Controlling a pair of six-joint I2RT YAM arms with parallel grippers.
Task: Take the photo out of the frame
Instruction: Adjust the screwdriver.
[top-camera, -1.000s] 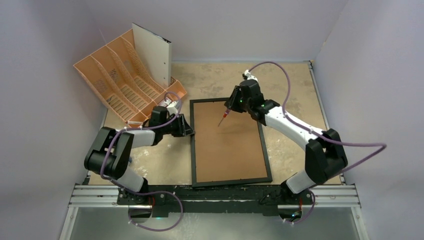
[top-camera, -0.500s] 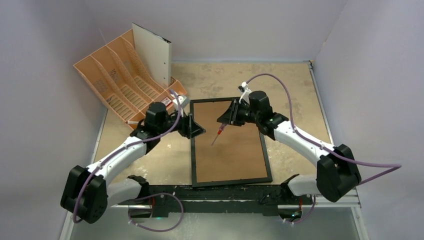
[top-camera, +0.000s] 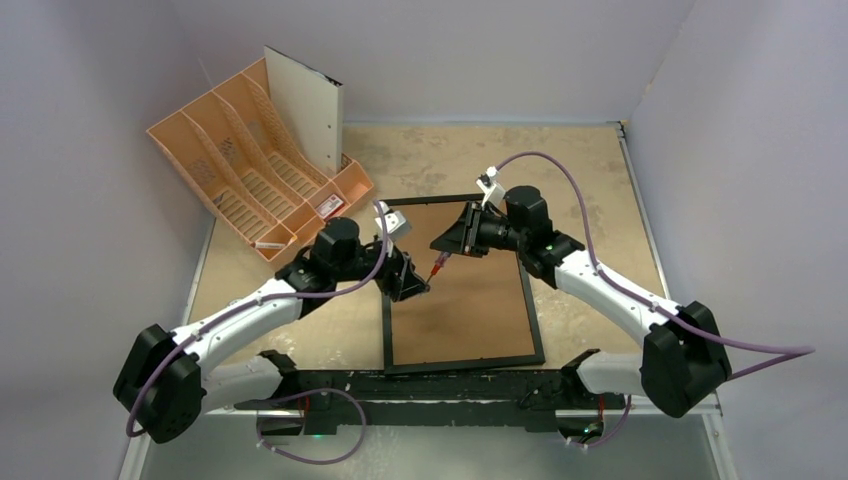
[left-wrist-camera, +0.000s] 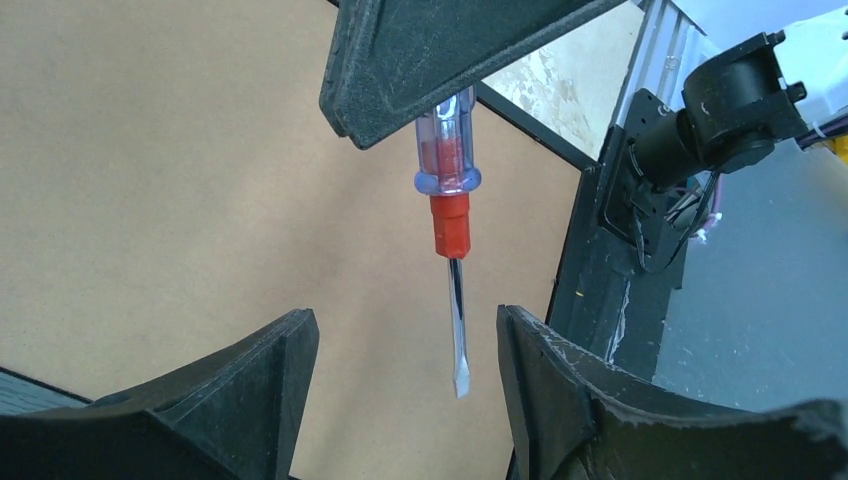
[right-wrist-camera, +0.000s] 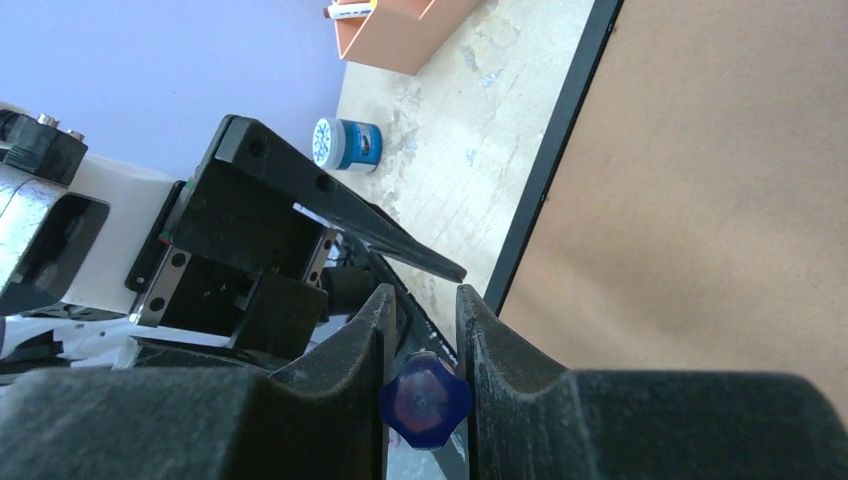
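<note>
Pale worn tabletop (top-camera: 430, 160) carries the frame (top-camera: 465, 363) face down, its brown backing board (top-camera: 470, 310) upward, so the photo must be hidden beneath. Right gripper (right-wrist-camera: 422, 300) pinches a screwdriver (left-wrist-camera: 447, 180) by the handle. The left gripper (left-wrist-camera: 405, 320) stands spread around the blade, probably to receive it.

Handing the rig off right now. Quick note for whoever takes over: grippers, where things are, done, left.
Left gripper: open and empty. The screwdriver's blade shows between its fingers, untouched.
Right gripper: shut on the screwdriver, gripping the handle, tip angled down over the frame.
Frame: lying flat, back up, with the brown backing board in place.
Photo: not visible, presumably under the backing.
Done: tool in hand, nothing opened yet.
Left: free the backing, lift it off, take the photo out.
</note>
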